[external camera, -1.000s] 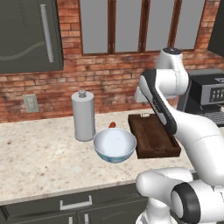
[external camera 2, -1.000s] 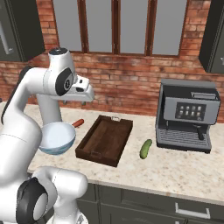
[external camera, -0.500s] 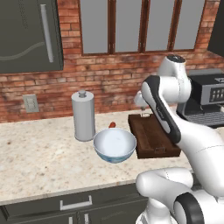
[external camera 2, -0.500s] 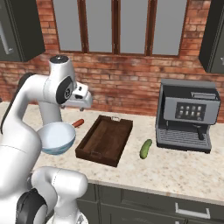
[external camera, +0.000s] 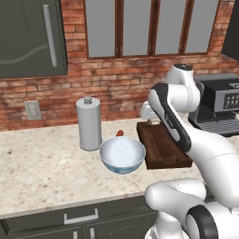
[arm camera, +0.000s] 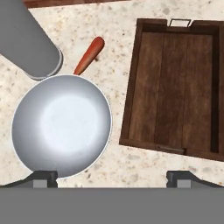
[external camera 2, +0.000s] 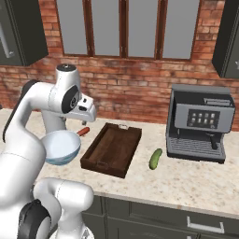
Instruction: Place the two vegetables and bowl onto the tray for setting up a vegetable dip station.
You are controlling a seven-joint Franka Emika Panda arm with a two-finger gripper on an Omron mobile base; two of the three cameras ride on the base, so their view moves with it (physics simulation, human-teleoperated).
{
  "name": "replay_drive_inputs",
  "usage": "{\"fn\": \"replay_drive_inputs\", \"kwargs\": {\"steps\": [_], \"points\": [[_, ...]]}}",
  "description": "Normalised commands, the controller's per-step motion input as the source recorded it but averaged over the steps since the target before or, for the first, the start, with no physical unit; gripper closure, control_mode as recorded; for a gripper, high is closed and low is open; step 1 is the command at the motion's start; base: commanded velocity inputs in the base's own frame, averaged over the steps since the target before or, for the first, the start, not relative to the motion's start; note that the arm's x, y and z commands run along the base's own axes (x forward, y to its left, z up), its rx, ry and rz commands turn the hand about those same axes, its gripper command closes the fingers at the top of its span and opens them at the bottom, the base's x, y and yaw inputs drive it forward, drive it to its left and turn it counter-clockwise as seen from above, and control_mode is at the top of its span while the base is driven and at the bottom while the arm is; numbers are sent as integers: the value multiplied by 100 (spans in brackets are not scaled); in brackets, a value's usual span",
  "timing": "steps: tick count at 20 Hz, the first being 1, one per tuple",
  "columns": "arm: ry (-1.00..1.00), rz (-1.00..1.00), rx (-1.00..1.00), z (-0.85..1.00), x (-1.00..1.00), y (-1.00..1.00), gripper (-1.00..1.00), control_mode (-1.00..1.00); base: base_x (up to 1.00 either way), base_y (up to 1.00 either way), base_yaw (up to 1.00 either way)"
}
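White glossy arm (external camera: 186,126) — rounded links, dark joints — small dark fingertips (arm camera: 43,177)

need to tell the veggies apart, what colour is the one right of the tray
Dark green: the cucumber on the counter between the tray and coffee machine, clearest in the right base view.

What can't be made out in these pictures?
- Carrot: in the left base view, mostly hidden behind the bowl; only a red tip shows.
- Gripper: in the hand view, only its fingertips show at the bottom edge.
- Tray: its right side is covered by the arm in the left base view.
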Motion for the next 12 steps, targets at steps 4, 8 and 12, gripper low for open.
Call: {"fn": "replay_drive_inputs", "kwargs": {"steps": [4, 8, 12], "points": [[0, 0, -3, -22, 0, 14, -100, -100, 0, 0, 0], [0, 0, -1, -22, 0, 6, -100, -100, 0, 0, 0], [0, 0, 0, -27, 0, 0, -100, -100, 0, 0, 0]]}}
